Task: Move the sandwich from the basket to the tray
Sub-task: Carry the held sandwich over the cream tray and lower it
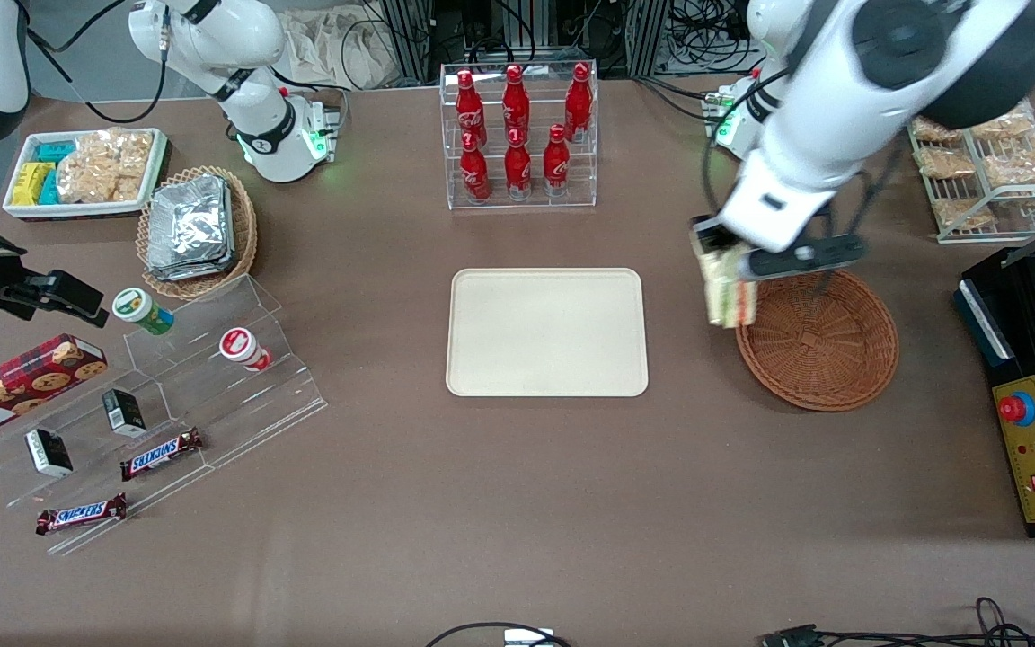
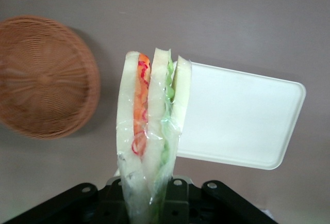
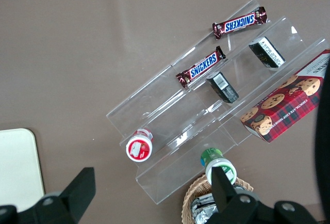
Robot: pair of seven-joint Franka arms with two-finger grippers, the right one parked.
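Sandwich: one, wrapped in clear film, lifted off the table, right of frame centre in the front view, hanging over the rim of the basket on the side toward the tray.
Gripper: just above the sandwich, jaws clamped on its narrow end; wide end hanging free.
Basket: one reddish-brown, nothing in it, right of centre.
Tray: one cream, bare, centre of frame, near the basket but apart.
Handling, as judged: light; bread soft and easy to crush; film slick, so some slip likely; layers liable to shear if squeezed hard.
Hold, as judged: across the flat bread faces, pressing the layers together; firm but gentle.
Count, front view: six red bottles, two Snickers bars, two small cups, one cookie box, one tan basket of foil packets.
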